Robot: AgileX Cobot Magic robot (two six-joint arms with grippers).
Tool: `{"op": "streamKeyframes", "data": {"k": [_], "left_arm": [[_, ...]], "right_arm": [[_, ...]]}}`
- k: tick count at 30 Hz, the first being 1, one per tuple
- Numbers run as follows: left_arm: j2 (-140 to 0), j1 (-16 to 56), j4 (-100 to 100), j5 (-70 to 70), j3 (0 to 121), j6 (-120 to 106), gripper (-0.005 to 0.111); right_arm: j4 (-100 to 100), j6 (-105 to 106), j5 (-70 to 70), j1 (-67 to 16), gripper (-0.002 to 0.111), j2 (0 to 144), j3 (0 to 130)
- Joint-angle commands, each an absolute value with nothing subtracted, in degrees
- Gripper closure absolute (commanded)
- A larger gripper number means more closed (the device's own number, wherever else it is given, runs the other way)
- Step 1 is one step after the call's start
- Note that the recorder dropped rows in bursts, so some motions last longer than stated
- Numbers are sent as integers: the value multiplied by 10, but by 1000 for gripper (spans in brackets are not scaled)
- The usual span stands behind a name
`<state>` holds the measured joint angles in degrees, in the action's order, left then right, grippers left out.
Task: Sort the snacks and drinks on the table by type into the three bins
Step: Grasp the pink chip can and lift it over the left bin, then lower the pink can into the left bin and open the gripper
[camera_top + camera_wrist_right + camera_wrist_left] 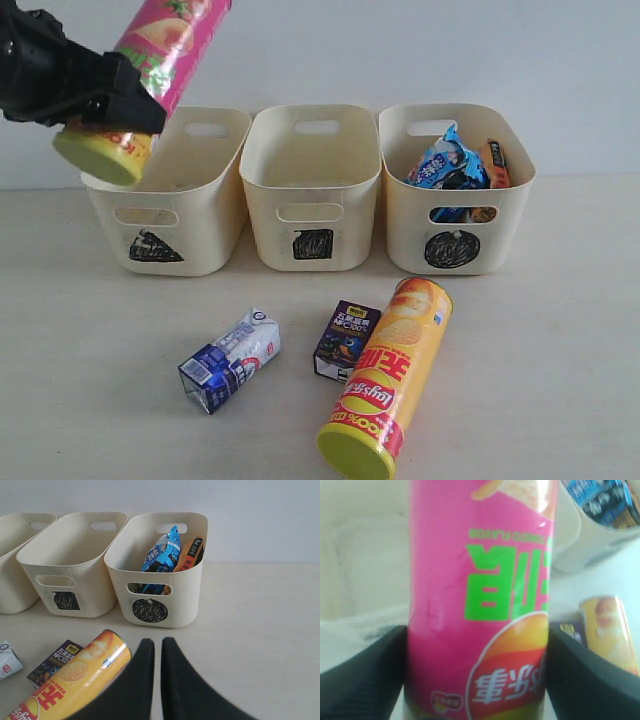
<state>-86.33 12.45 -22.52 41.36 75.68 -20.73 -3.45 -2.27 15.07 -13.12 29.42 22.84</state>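
My left gripper (110, 95) (475, 670) is shut on the pink chip tube (170, 40) (470, 580), held tilted in front of the triangle bin (225, 170) with its yellow-green lid end lowest. The yellow-orange tube (390, 395) (70, 680) lies on the table beside the dark purple carton (346, 338) (52, 660). Left of them lies the blue and white carton (230, 360). The blue bag (445, 160) (162, 552) and orange packet (495, 165) (192, 552) stand in the circle bin (505, 215) (190, 595). My right gripper (157, 647) is shut and holds nothing, well above the table; it is out of the exterior view.
The square bin (345, 200) (95, 587) stands between the other two and shows nothing inside. A pale wall rises right behind the bins. Bare table (560, 360) lies to the right of the yellow tube.
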Motion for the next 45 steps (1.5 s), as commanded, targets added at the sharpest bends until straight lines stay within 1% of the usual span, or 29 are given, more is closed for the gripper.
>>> {"op": "streamKeyframes", "data": {"k": [1, 6, 13, 19, 23, 33, 35, 36, 38, 42, 44, 45], "left_arm": [[-889, 126, -213, 374, 798, -188, 102], [-930, 126, -191, 358, 838, -159, 102], [-991, 124, -84, 367, 921, -52, 102], [-1062, 98, -34, 394, 1002, 21, 102], [-1099, 86, -35, 391, 1019, 32, 102], [-1170, 83, -35, 374, 1042, 32, 102], [-1178, 83, -35, 373, 1042, 32, 98], [-1181, 83, -35, 373, 1042, 32, 93], [-1187, 83, -36, 373, 1042, 32, 81], [-1187, 83, -40, 373, 1042, 36, 51], [-1187, 83, -40, 374, 1042, 36, 41], [-1186, 83, -40, 375, 1042, 36, 39]], "right_arm": [[-31, -24, 145, -132, 107, 292, 227], [-31, -24, 146, -132, 107, 292, 227], [-31, -24, 147, -132, 107, 292, 227], [-31, -24, 148, -132, 107, 292, 227], [-31, -24, 148, -132, 107, 292, 227], [-31, -24, 148, -132, 107, 292, 227], [-31, -24, 148, -132, 107, 292, 227], [-31, -24, 148, -132, 107, 292, 227], [-31, -24, 148, -132, 107, 292, 227], [-31, -24, 148, -132, 107, 292, 227], [-31, -24, 148, -132, 107, 292, 227], [-31, -24, 148, -132, 107, 292, 227]]}}
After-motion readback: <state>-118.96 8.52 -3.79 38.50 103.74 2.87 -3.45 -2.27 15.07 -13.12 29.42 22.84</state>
